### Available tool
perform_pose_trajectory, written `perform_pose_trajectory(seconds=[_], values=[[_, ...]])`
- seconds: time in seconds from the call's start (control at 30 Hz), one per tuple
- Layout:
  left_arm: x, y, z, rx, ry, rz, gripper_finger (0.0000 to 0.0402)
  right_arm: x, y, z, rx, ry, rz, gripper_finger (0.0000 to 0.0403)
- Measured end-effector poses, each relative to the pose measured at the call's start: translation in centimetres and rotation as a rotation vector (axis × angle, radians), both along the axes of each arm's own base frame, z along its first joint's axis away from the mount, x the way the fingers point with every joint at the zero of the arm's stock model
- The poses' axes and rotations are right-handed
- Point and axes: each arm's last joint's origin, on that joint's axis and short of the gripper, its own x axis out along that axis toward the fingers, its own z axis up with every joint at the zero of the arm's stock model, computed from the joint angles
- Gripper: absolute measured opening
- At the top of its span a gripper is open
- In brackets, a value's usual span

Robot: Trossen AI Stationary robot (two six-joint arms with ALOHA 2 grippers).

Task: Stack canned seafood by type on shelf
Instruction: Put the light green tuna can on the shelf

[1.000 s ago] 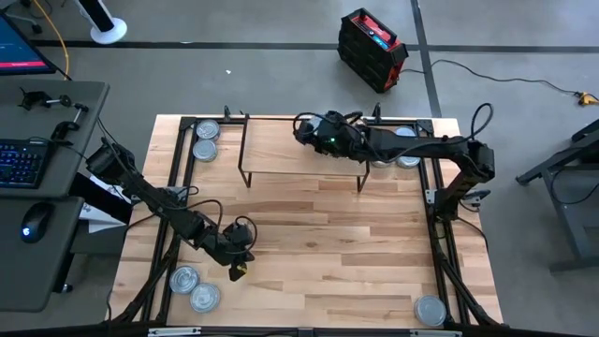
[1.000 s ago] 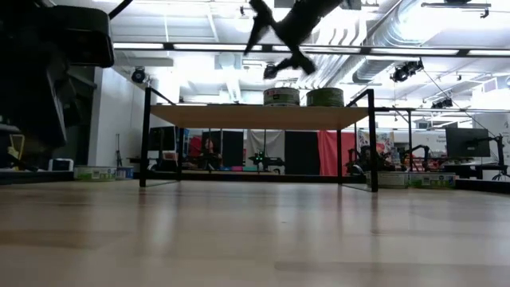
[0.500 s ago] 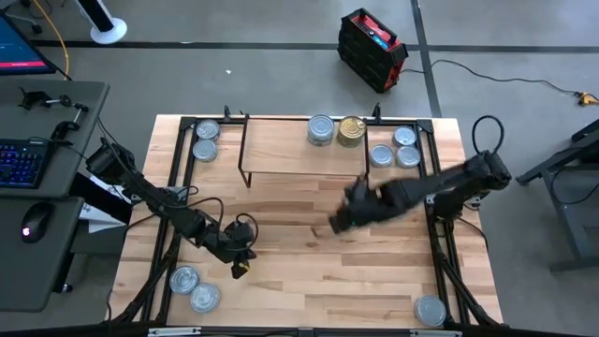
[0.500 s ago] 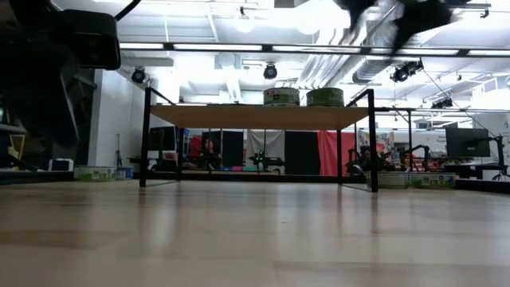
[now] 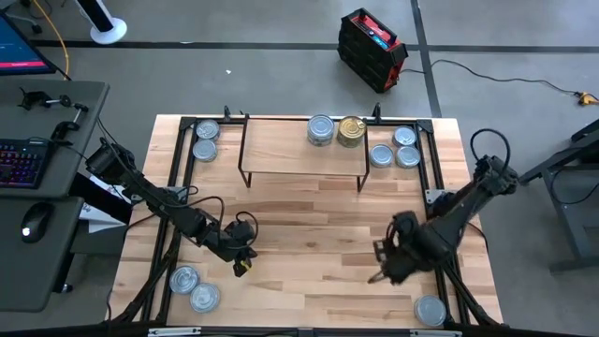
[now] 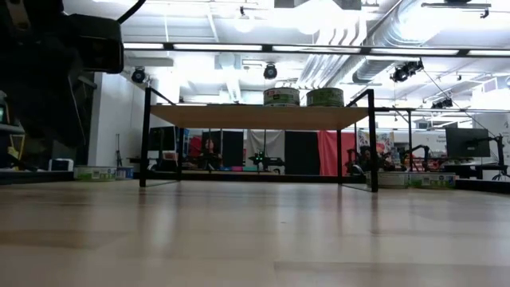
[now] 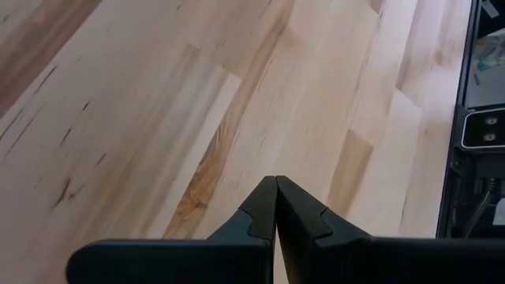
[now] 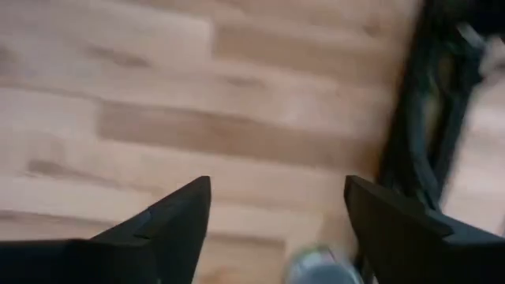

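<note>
Wooden table (image 5: 309,225) filling centre of high view. Shelf (image 5: 281,154) at upper centre, board on black wire legs; silver tin (image 5: 321,129) and gold tin (image 5: 352,130) side by side on its upper right part, touching or nearly so. More silver tins on tabletop: three (image 5: 393,148) at upper right beside shelf, two (image 5: 205,139) at upper left, two (image 5: 195,287) at lower left, one (image 5: 430,310) at lower right corner. Right gripper (image 5: 384,266) at lower right over bare wood, fingers (image 8: 170,221) spread wide, empty. Left gripper (image 5: 240,269) at lower left, fingers (image 7: 262,209) pressed together, empty.
</note>
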Motion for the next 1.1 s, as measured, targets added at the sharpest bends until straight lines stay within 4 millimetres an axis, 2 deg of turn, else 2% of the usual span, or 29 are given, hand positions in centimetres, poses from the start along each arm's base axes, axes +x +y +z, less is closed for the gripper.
perform_pose_trajectory(seconds=[0.17, 0.3, 0.37, 0.4, 0.57, 0.73, 0.93, 1.1], values=[[0.0, 0.0, 0.0, -0.037, 0.004, 0.041, 0.0001, -0.1, -5.7, -1.8, -0.111, 0.022, 0.003, 0.0187], [0.0, -0.1, 0.0, -0.057, 0.009, 0.062, 0.0001, -2.6, -11.2, -3.4, -0.144, 0.028, -0.059, 0.0077], [0.0, -0.1, 0.0, -0.056, 0.009, 0.061, 0.0001, -3.8, -13.4, -4.3, -0.146, -0.056, -0.112, 0.0024], [0.0, -0.1, 0.0, -0.056, 0.009, 0.061, 0.0001, -4.2, -14.3, -4.8, -0.151, -0.124, -0.139, 0.0013], [0.1, 0.1, 0.0, -0.057, 0.009, 0.071, 0.0001, -5.8, -18.2, -7.5, -0.262, -0.421, -0.417, 0.0018], [0.3, 0.4, 0.0, -0.063, 0.01, 0.094, 0.0001, -5.8, -21.1, -10.4, -0.377, -0.653, -0.674, 0.0005], [0.5, 0.7, 0.0, -0.066, 0.01, 0.111, 0.0001, -6.2, -24.0, -14.0, -0.442, -0.733, -0.871, 0.0002], [0.5, 0.7, 0.0, -0.066, 0.01, 0.113, 0.0001, -6.7, -25.8, -15.0, -0.46, -0.695, -0.929, 0.0001]])
